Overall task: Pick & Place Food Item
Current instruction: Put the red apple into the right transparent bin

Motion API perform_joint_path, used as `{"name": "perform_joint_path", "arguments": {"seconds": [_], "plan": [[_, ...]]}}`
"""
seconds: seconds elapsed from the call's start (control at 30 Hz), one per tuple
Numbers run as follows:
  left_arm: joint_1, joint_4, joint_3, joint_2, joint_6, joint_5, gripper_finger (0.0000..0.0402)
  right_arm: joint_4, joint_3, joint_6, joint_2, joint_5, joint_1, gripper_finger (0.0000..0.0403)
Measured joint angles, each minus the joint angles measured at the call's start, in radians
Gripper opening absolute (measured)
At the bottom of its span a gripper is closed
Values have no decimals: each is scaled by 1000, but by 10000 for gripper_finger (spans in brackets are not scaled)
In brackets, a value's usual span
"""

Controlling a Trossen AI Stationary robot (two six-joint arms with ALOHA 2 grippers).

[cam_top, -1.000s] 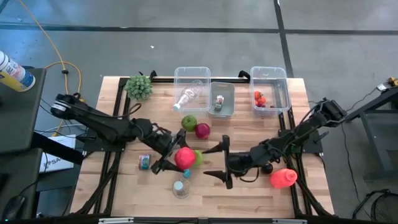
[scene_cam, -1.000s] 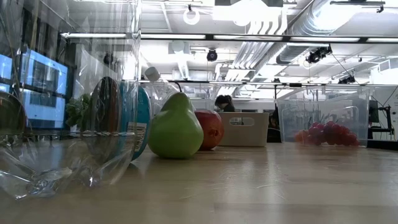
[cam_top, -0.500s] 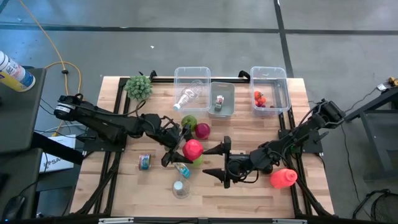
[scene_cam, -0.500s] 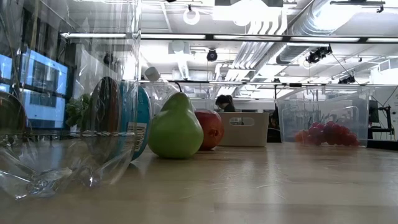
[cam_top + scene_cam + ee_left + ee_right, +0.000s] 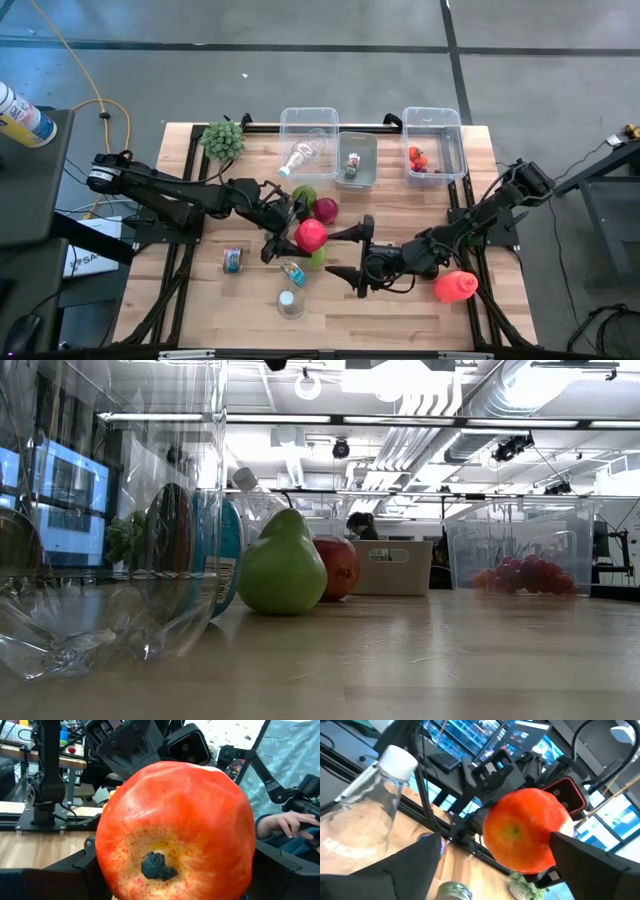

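Note:
A red fruit (image 5: 312, 236) with a yellow patch and a dark blossom end hangs above mid-table, and my left gripper (image 5: 300, 238) is shut on it. It fills the left wrist view (image 5: 175, 835). My right gripper (image 5: 340, 255) stands open just right of it, level and pointing at it. In the right wrist view the fruit (image 5: 522, 837) shows between the tips of the open fingers; I cannot tell whether they touch it. A green pear (image 5: 304, 196) and a red apple (image 5: 326, 209) rest on the table behind. My left gripper pinches the red fruit between its two fingers, one on each side (image 5: 107, 865). The fingers (image 5: 65, 870) lie level and come from the table's left side. The fruit is lifted clear of the table, its blossom end (image 5: 156, 867) turned back toward the wrist.
Under the held fruit lie a green item (image 5: 318, 259) and a small can (image 5: 292, 272), with a clear bottle (image 5: 290, 303) and another can (image 5: 232, 260) nearby. Two clear bins (image 5: 308, 130) (image 5: 433, 140) and a grey bin (image 5: 356, 160) line the far edge. A pink-red item (image 5: 455, 286) lies right.
My left gripper has carried the red fruit toward the table's right and far edges, closer to my right gripper, still lifted clear. My right gripper has stayed in place and rolled about its own axis.

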Motion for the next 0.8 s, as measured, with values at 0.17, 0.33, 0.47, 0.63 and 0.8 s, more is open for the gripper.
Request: {"name": "perform_joint_path", "arguments": {"seconds": [0.17,0.33,0.47,0.63,0.8], "plan": [[6,0,0,0,-19,0,317,2,0,-46,0,50,-1,394],[10,0,0,0,-21,-14,317,1,0,41,0,50,-3,384],[10,3,0,0,-25,-72,317,81,0,15,0,48,-17,386],[10,9,0,0,-64,-145,317,63,0,-60,0,53,-56,387],[9,14,0,0,-84,-165,317,36,0,-175,15,48,-88,383]]}}
